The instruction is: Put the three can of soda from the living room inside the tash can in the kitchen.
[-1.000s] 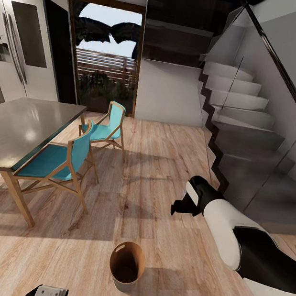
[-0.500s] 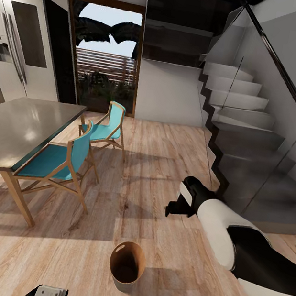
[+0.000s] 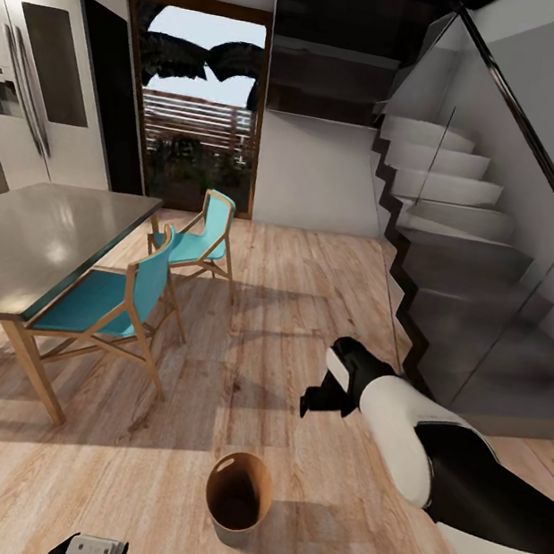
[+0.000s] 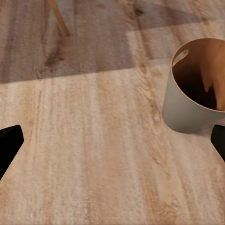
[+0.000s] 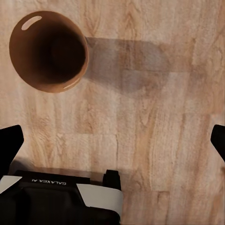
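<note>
**Both grippers empty over the bin, no cans in sight**

Location: open-plan room, light wood plank floor (image 3: 331,278), glass-sided staircase (image 3: 462,255) ahead, steel fridge (image 3: 28,88) far left. Dining table (image 3: 29,242) with grey top and pale wood legs; two teal chairs (image 3: 137,298) beside it.

Task's thing: the tash can (image 3: 237,497) stands upright on the floor just in front of the robot. Round, tapered, pale grey matte outside, brown inside, oval slot handle near the rim. The right wrist view looks nearly straight down into it (image 5: 48,50); the interior is dark and I see no can in it, though the bottom is shadowed. No soda can visible anywhere.

Grippers:
- Right gripper (image 3: 321,398) on a white-and-black arm, held above the floor beyond and to the right of the bin. In its wrist view the fingers (image 5: 9,145) sit at opposite edges, spread wide, bare floor between them.
- Left gripper (image 3: 87,553) low at the near edge of the head view. Its wrist view shows its fingers (image 4: 8,145) wide apart too, nothing held, bin (image 4: 194,89) off to one side.

Step, as I judge it: at the drop-off with empty hands, so either between deliveries or checking the bin. Cans are elsewhere, per the task in the living room.

Next move calls for: tucking the arms, turning the base away and driving to the living room, clearing table, chairs and stair glass.
</note>
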Controlling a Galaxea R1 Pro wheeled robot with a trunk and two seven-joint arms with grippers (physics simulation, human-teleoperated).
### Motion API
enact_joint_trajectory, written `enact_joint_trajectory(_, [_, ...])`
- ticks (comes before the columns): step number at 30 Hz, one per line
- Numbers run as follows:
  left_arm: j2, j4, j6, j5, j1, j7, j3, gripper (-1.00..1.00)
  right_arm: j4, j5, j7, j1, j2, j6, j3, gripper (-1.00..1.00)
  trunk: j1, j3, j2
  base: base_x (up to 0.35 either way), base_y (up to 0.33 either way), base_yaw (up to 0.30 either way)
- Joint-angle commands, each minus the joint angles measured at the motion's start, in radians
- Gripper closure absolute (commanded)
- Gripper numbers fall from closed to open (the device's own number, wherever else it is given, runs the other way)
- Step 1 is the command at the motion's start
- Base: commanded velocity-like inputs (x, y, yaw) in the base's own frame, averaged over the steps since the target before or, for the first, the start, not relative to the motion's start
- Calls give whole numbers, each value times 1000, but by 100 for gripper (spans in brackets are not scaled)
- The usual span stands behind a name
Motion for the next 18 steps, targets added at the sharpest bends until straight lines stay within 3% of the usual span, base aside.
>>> enact_joint_trajectory(1, [0, 0, 0, 0, 0, 0, 0, -100, 3, 1, 0, 0, 1, 0, 0, -100, 0, 0, 0, 0, 109, 0])
enact_joint_trajectory(18, [2, 0, 5, -1, 0, -1, 0, -100, 13, 7, -3, 3, -2, 0, -1, -100, 0, 0, 0, 86, 256, 0])
